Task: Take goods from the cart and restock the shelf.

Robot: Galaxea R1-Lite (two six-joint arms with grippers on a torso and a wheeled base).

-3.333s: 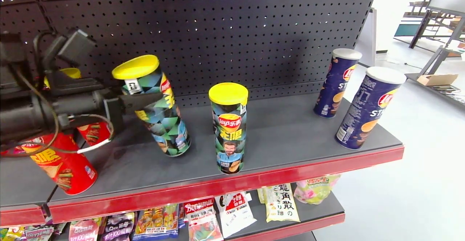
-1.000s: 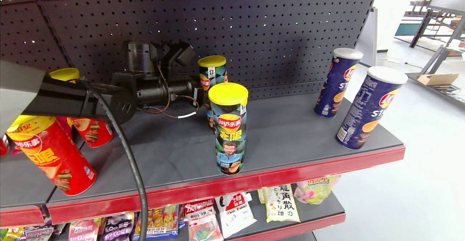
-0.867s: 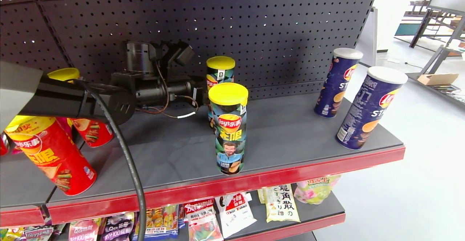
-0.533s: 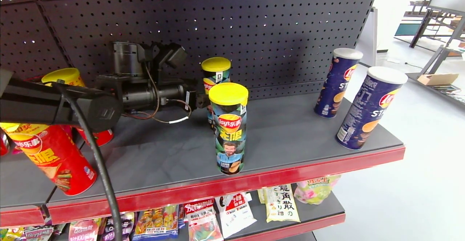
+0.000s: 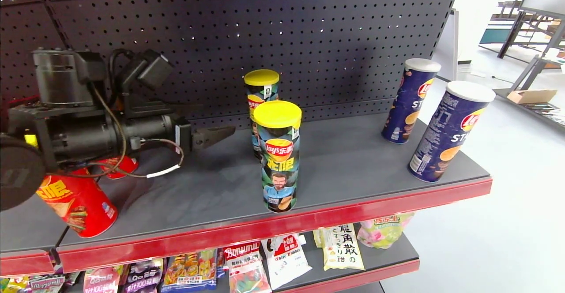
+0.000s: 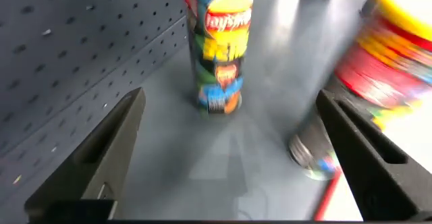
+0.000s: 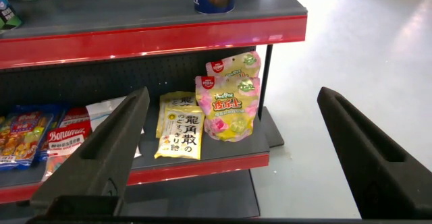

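Backed well away from the rear can [image 5: 261, 86], left gripper [image 5: 218, 118] hangs spread above the shelf [image 5: 348, 163]; right gripper [image 7: 233, 92] spread too.

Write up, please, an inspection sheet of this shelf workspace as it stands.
Surface: grey shelf, red front edge, level.
Job's things: front can and rear can, yellow-lidded, upright, one behind the other.
Clutter: red cans at the left, blue cans at the right end.
Claws: left claw open, empty, above the shelf, left of both cans; right claw open, empty, facing the lower shelf.
Cables: cable loops under the left wrist.
Surroundings: pegboard behind; snack bags on the lower shelf; racks beyond.
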